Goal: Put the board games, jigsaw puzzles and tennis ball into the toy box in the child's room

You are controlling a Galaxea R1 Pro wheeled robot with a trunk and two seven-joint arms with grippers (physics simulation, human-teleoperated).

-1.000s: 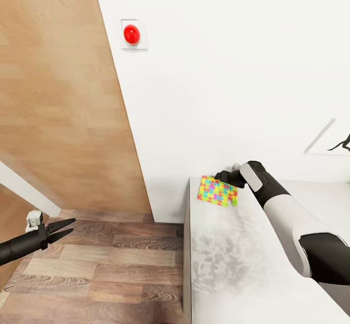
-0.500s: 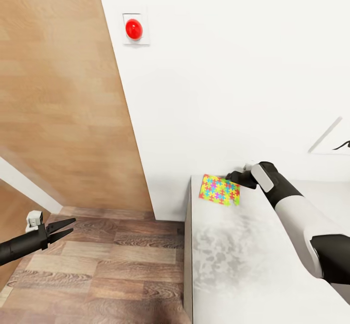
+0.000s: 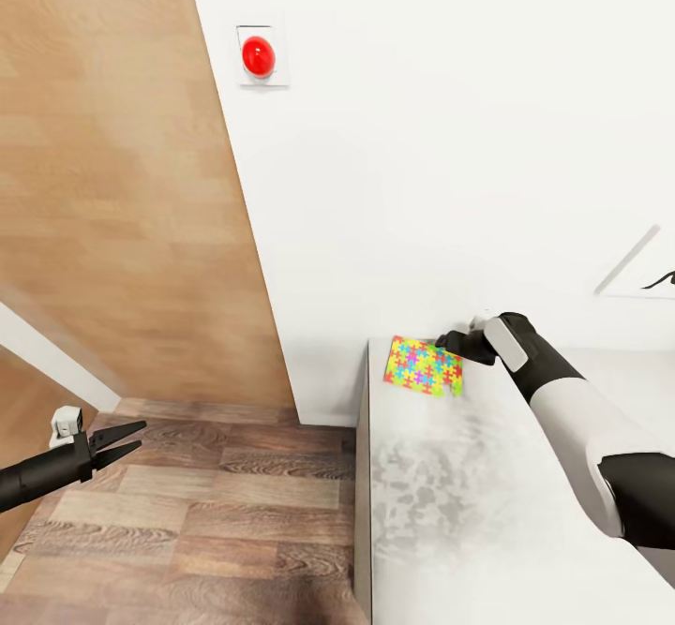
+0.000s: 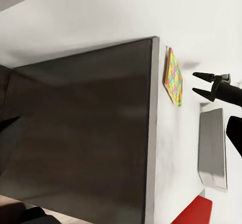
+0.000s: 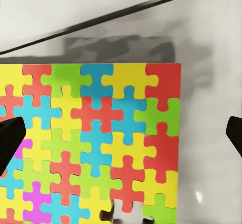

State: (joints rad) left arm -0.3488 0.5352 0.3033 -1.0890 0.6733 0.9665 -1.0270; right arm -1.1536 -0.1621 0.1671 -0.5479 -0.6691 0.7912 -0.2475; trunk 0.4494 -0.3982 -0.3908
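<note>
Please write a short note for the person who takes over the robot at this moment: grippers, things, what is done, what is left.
Right gripper: open, beside the puzzle, nothing held.
Left gripper: open, empty, out over the floor.
The puzzle lies flat near the table corner by the wall.
Done: nothing that can be confirmed from these views.
Left: grasp this puzzle, put it in the toy box, then find the other toys.

Looked like a room in a home, rendered in simulation: plain white wall [image 3: 422, 138] from 12 to 3 o'clock, wood-plank floor [image 3: 206, 513] at 7 o'clock, a wood-grain panel [image 3: 112, 185] at 10 o'clock. Held a white table [image 3: 450, 513] at 5 o'clock, with a colourful jigsaw puzzle [image 3: 424, 366] lying flat on it, suggesting a child's room.
</note>
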